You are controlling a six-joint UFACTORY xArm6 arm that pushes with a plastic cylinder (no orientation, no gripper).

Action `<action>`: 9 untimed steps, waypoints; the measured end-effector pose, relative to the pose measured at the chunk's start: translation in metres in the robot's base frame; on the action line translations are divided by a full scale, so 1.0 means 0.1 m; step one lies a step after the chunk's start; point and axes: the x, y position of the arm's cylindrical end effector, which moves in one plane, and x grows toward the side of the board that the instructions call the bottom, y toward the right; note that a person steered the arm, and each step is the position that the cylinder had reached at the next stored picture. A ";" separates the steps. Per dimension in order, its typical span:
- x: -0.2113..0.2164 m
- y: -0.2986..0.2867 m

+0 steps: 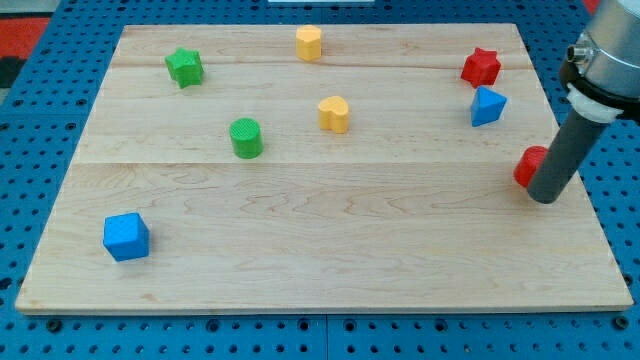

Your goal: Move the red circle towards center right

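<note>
The red circle [528,166] sits near the board's right edge, at mid height, partly hidden behind my rod. My tip [543,199] rests on the board just to the right of and below the red circle, touching or almost touching it. A red star [481,67] and a blue triangle [487,105] lie above them at the upper right.
A yellow hexagon [309,43] is at top centre, a yellow heart [334,114] near the middle, a green star [185,67] at upper left, a green circle [246,137] left of centre, a blue cube [126,237] at lower left. The wooden board [320,260] lies on blue pegboard.
</note>
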 end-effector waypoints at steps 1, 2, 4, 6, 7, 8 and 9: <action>0.00 0.02; -0.13 0.02; -0.32 0.08; -0.54 0.24; -0.54 -0.08; -0.54 -0.02; -0.39 -0.18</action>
